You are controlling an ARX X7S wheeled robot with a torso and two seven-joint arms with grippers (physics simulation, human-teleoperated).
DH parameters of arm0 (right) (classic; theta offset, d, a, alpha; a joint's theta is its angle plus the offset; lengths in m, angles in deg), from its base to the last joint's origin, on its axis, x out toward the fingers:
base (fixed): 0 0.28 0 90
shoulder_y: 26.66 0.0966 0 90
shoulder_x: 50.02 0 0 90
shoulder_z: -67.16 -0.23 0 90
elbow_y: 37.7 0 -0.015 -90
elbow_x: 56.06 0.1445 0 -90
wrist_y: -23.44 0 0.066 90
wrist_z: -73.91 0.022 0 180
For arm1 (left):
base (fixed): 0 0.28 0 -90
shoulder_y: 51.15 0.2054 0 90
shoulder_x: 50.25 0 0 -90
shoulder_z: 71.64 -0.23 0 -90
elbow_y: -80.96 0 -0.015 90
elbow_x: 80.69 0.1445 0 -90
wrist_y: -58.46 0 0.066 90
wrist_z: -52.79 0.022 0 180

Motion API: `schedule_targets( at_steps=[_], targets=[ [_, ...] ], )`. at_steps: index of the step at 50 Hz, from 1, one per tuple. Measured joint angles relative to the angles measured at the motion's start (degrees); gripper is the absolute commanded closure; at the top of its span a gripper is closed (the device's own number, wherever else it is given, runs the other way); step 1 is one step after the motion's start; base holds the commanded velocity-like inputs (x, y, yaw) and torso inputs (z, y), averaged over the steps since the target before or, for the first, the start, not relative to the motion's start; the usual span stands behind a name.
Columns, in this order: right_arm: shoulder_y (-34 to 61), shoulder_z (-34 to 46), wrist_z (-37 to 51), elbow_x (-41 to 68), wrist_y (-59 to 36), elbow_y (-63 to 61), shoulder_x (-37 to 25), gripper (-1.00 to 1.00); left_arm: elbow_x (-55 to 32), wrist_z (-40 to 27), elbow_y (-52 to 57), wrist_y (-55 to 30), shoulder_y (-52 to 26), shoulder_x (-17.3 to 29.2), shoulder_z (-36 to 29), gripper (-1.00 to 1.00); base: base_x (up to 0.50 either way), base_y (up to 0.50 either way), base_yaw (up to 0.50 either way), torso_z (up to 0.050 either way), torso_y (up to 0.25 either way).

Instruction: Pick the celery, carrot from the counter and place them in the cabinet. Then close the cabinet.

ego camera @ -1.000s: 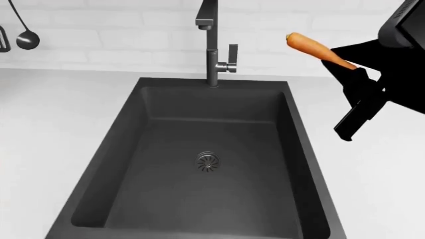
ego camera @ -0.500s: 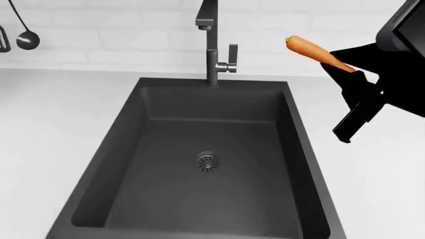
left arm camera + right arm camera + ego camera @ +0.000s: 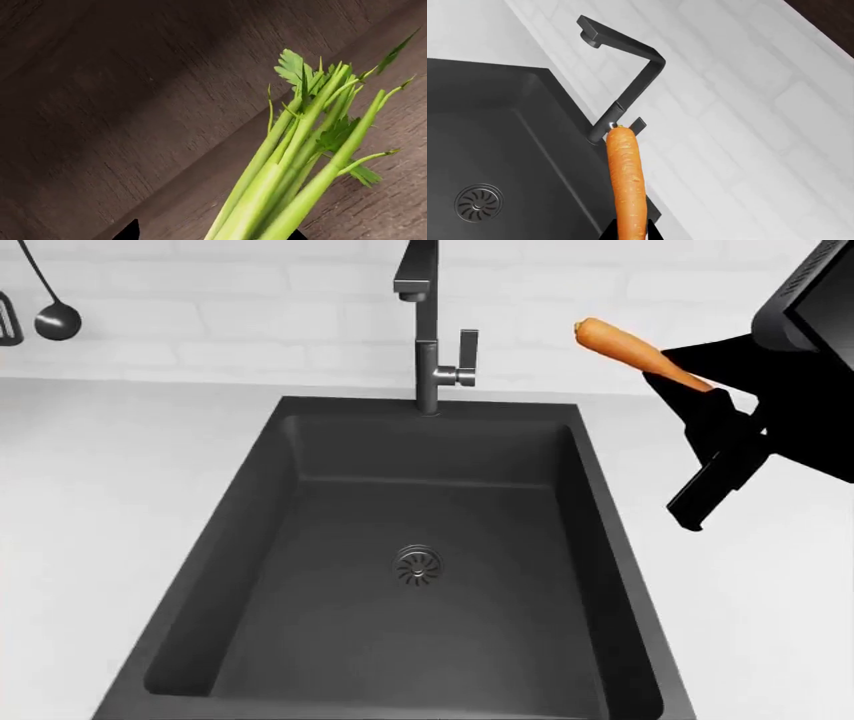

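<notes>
The celery (image 3: 287, 170), pale green stalks with leafy tops, stands out from my left gripper (image 3: 212, 235), which is shut on its stalk end. Close behind it is dark wood-grain cabinet panelling (image 3: 100, 100). The left arm does not show in the head view. The orange carrot (image 3: 627, 345) is held in the air to the right of the faucet, above the white counter (image 3: 94, 490). My right gripper (image 3: 678, 382) is shut on its thin end. In the right wrist view the carrot (image 3: 626, 180) points away from that gripper (image 3: 627, 234) toward the faucet.
A dark grey sink (image 3: 334, 640) is set into the counter, with a tall dark faucet (image 3: 424, 340) at its back edge. A black ladle (image 3: 54, 315) hangs on the white brick wall at far left. A dark cabinet edge (image 3: 827, 10) shows above the wall.
The carrot and my right gripper have sunk slightly. Nothing else in the head view has moved.
</notes>
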Motion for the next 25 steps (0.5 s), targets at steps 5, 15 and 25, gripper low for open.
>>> schedule_targets(
  at_steps=[5,15,25],
  targets=[
    [-0.2,0.0,0.1,0.0,0.3,0.0,-0.1,1.0,0.5,0.3,3.1,-1.2,0.5,0.7,-0.2,-1.0,0.0,0.0,0.0,0.0,0.0],
    [-0.2,0.1,0.2,0.1,0.4,0.0,-0.2,1.0,4.3,3.4,4.4,-2.4,0.7,0.1,0.0,-1.0,0.0,0.0,0.0,0.0,0.0],
    [-0.1,0.5,0.2,0.0,0.5,0.2,-0.1,1.0,2.9,3.8,5.8,-2.4,1.6,1.3,2.2,-1.0,0.0,0.0,0.0,0.0,0.0]
  ],
)
